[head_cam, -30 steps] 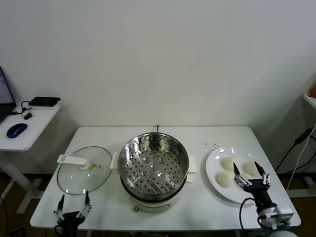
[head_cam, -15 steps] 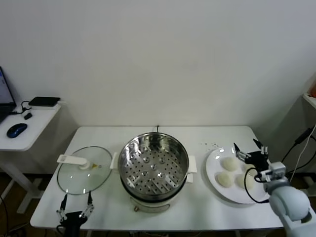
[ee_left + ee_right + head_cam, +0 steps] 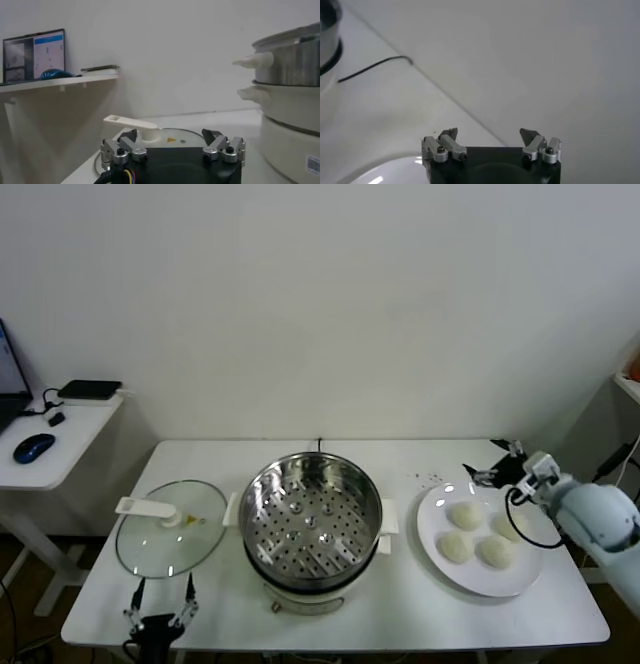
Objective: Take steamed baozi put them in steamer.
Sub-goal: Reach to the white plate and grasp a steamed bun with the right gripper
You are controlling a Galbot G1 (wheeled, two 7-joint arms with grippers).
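The steamer (image 3: 311, 524) sits empty near the desk's front edge, so nothing is loaded yet. All four buns (image 3: 477, 532) remain on the plate (image 3: 436, 559) toward the right edge. The right gripper (image 3: 493, 471) hovers wide open and empty at the plate's back rim; the left gripper (image 3: 160, 619), open too, waits at the front-left corner.

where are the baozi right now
In the head view, all four steamed baozi sit on the white plate on the table's right side, right of the empty steamer, with the right gripper just behind the plate.

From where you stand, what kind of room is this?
Probably a lab or office set up for a cooking test: a white table holds a steamer and baozi, while a side desk holds a mouse.
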